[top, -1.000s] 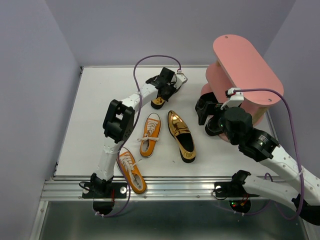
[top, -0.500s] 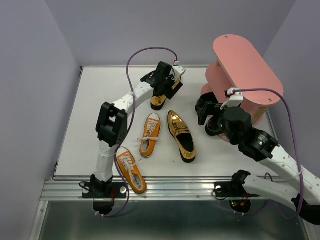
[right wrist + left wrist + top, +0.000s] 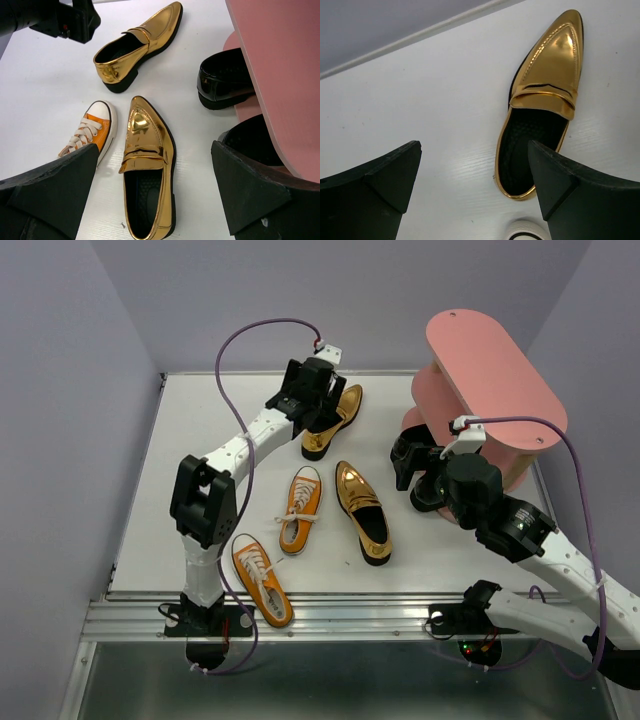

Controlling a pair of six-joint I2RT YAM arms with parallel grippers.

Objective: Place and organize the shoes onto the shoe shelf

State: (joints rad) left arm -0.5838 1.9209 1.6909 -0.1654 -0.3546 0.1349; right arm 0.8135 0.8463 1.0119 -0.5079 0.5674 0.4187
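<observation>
the left fingers (image 3: 380, 187) hover wide open and empty over the shiny gold loafer (image 3: 540, 115) standing on the white table (image 3: 200, 460), seemingly poised to straddle it, while the right fingers (image 3: 55, 192), likewise open, wait by the pink shoe shelf of stacked oval boards (image 3: 490, 370).

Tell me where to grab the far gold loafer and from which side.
Probably pinch the heel-end side wall of the far gold loafer, one finger inside the opening, coming from above. It stands upright on its sole, opening up, and the open left gripper hangs over it.
</observation>
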